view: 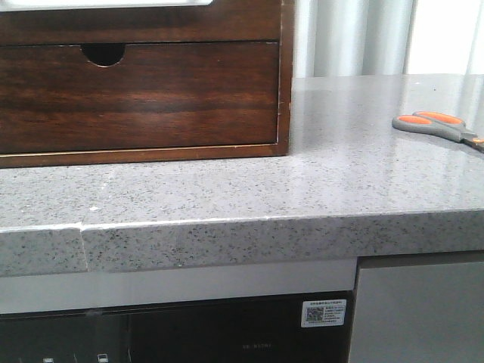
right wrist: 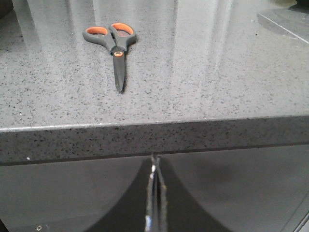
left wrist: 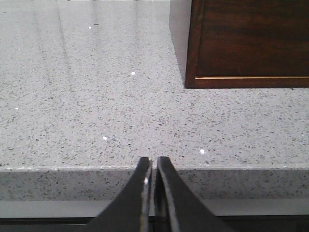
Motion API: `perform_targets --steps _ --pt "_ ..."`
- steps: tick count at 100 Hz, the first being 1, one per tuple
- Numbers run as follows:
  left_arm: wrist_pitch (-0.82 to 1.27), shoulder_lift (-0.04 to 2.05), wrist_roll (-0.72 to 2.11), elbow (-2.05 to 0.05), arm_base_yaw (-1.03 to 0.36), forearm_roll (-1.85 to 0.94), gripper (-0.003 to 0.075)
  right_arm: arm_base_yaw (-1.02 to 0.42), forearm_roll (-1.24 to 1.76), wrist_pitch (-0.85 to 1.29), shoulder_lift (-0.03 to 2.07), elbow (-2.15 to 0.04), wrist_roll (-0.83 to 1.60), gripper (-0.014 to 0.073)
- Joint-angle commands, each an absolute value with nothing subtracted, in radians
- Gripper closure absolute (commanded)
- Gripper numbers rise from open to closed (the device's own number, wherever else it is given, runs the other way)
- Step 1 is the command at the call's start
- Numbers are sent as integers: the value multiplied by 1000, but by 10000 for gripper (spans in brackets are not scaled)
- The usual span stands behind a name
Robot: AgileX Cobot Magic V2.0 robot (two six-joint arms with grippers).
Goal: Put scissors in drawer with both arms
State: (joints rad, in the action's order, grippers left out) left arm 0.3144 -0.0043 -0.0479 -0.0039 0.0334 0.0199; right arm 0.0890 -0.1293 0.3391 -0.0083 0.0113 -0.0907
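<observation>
Nothing was done yet: the dark brown glossy wooden drawer (view: 144, 94) sat closed, the small grey-handled, orange-lined scissors (right wrist: 113, 46) lay flat on the speckled grey stone surface (view: 227, 189), well apart. Both grippers' jaws were together, empty, off the edge.

We list a grey speckled stone desk (view: 318, 189) with a thick front edge, a pale curtain (view: 355, 38) behind it, and a dark glossy appliance panel (view: 189, 333) bearing a white sticker (view: 324, 312) below.

Left gripper (left wrist: 153, 166) and right gripper (right wrist: 154, 164): fingers pressed together, empty.
</observation>
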Motion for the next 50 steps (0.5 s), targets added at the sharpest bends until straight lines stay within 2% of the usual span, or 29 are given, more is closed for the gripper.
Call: perform_targets --steps 1,50 --pt "227 -38 -54 17 35 24 740 93 -132 306 -36 44 -81 659" --pt "111 -38 -54 17 35 0 740 93 -130 123 -36 44 -81 659"
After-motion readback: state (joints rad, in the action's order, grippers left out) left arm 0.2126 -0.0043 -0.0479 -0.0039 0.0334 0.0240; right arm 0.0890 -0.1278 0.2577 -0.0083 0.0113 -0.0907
